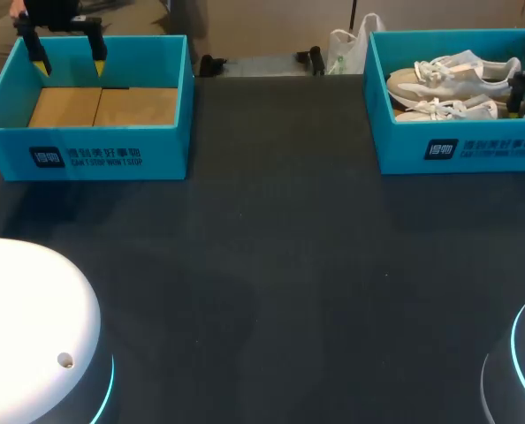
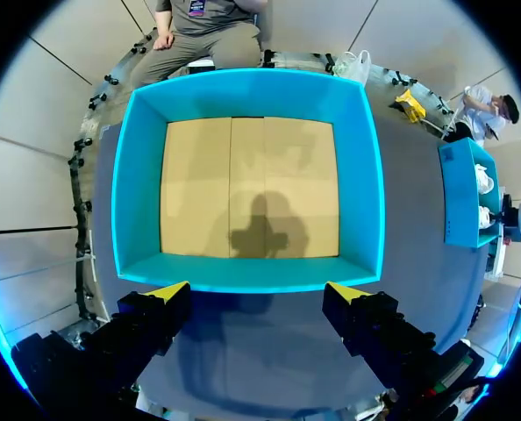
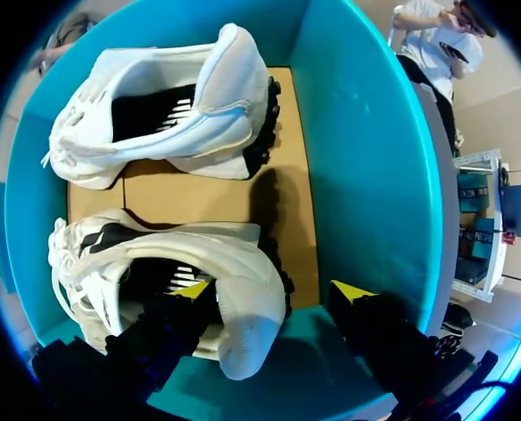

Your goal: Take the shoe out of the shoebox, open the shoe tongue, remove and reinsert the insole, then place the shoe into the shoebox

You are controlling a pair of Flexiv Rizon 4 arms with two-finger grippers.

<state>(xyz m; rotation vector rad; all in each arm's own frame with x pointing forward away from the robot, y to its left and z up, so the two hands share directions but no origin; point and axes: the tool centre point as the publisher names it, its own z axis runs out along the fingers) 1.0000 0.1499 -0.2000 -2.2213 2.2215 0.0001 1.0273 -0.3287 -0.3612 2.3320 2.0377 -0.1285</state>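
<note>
Head view first, from the left: the left claw [image 1: 69, 64] hangs over the back of the left box [image 1: 170, 150], fingers spread and gripping nothing; that box shows only its cardboard floor. Across the bare dark table [image 1: 271, 265], well apart, stands the right box [image 3: 366, 158] with both shoes lying side by side along its length, toes toward the table's middle and heels toward the outer end wall. The right claw [image 3: 272, 289] is over that heel end, so this arm is by far the nearer one. Its fingers stand released, not clenched — one yellow tip sits over the mouth of the near shoe [image 3: 155, 254], the other outside its heel, above the strip of floor by the wall. The heel collar thus lies between the fingers, and the shoe's long axis runs off to the left of the claw. The far shoe [image 3: 181, 114] lies parallel beyond it, untouched. Judging from this, the shoe is not yet out, and a pinch on that heel wall looks like the natural grip.
</note>
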